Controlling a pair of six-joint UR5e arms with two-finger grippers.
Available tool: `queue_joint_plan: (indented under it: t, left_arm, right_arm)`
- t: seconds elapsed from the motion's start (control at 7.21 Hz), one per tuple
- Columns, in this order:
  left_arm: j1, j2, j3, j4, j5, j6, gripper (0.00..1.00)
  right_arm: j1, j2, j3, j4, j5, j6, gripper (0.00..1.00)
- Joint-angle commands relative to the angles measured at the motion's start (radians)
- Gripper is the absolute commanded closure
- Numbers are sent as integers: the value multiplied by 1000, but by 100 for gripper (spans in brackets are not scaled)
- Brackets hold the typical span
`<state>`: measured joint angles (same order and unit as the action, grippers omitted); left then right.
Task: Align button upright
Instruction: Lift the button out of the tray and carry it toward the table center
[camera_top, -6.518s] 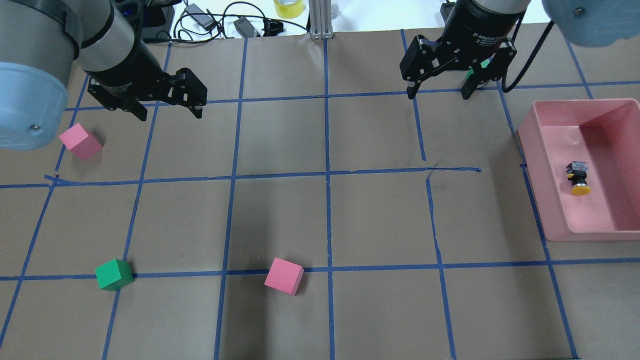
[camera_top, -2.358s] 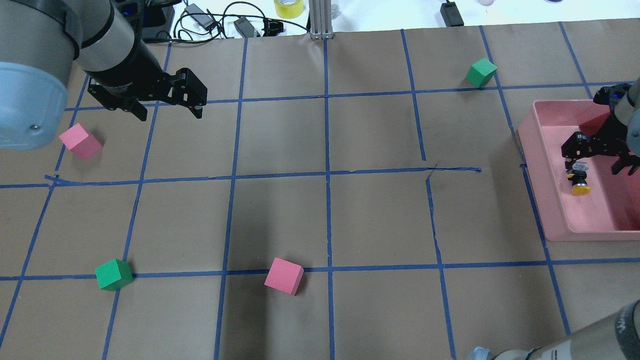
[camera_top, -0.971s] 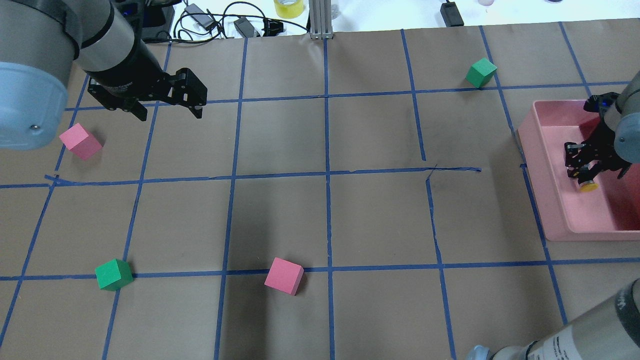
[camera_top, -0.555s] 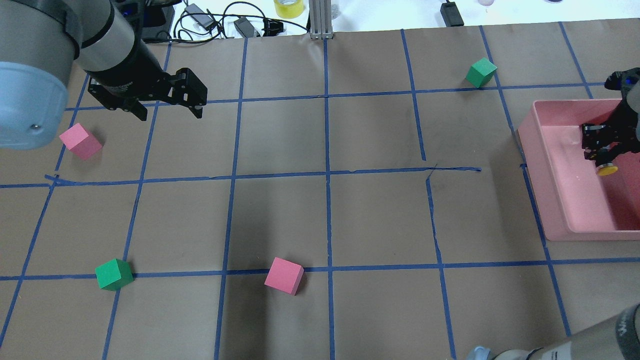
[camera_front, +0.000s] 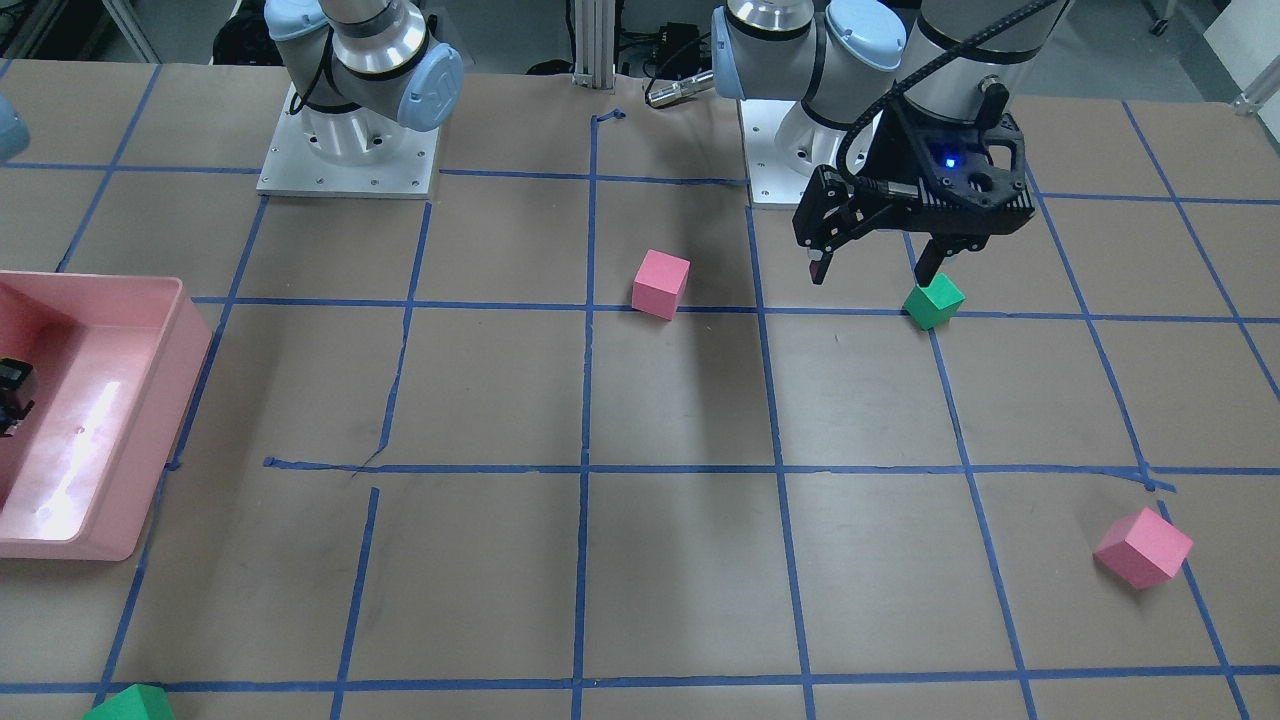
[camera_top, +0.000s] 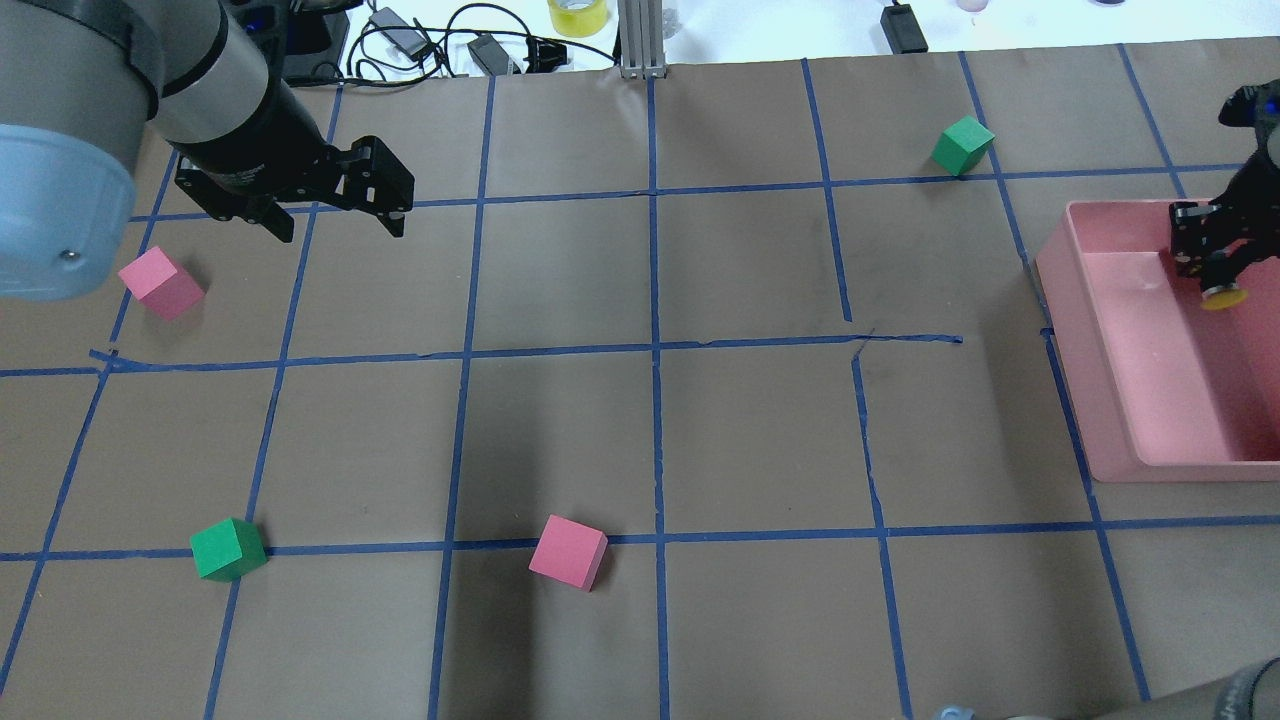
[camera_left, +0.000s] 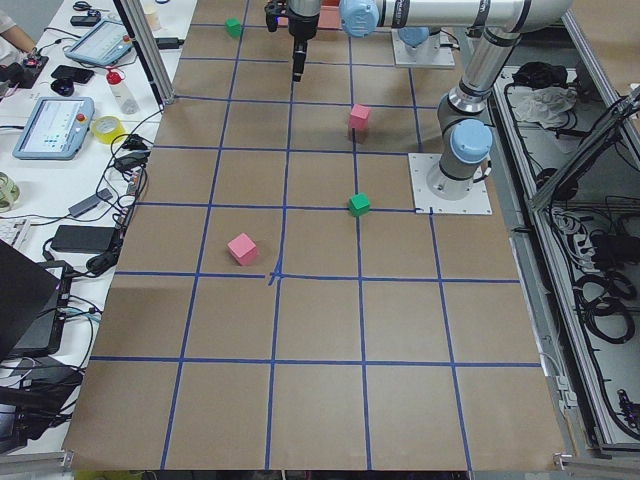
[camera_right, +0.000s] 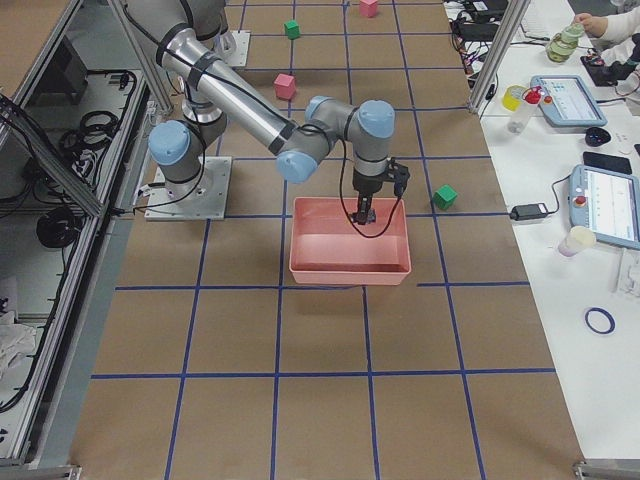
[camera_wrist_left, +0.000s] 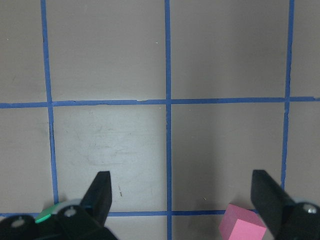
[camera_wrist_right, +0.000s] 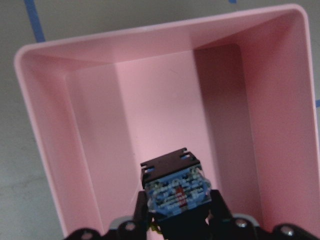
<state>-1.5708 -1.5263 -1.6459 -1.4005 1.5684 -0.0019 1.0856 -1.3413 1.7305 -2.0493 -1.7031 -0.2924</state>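
The button is clamped in my right gripper (camera_top: 1209, 268), held above the pink bin (camera_top: 1150, 400) near its far end. Its yellow cap (camera_top: 1222, 296) shows below the fingers in the overhead view. In the right wrist view its silvery-blue base (camera_wrist_right: 177, 192) faces the camera between the fingers, over the bin's floor (camera_wrist_right: 150, 115). In the front view only the gripper's edge (camera_front: 10, 395) shows over the bin (camera_front: 150, 400). My left gripper (camera_top: 340, 228) is open and empty, hovering over the table at the far left; it also shows in the front view (camera_front: 875, 268).
A pink cube (camera_top: 160, 283) lies near my left gripper, a green cube (camera_top: 228, 549) and a second pink cube (camera_top: 568, 552) lie near the front, and another green cube (camera_top: 962, 145) lies beyond the bin. The left wrist view shows a pink cube (camera_wrist_left: 242, 225) by its right finger.
My right gripper came down into the bin, shut on the lying button, then lifted it and carried it toward the bin's far end. The left arm has not moved.
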Motion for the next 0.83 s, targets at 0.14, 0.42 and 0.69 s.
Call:
queue_joint_plan:
  t: [0.14,0.42,0.69]
  left_arm:
    - [0,0,0,0,1,0,0]
    - [0,0,0,0,4,0,0]
    - [0,0,0,0,4,0,0]
  right_arm:
    - [246,52,-111,137,25,290,100]
    - [440,147,-123,16,43,487,100]
    - [602,273,-236,5,48,588,100]
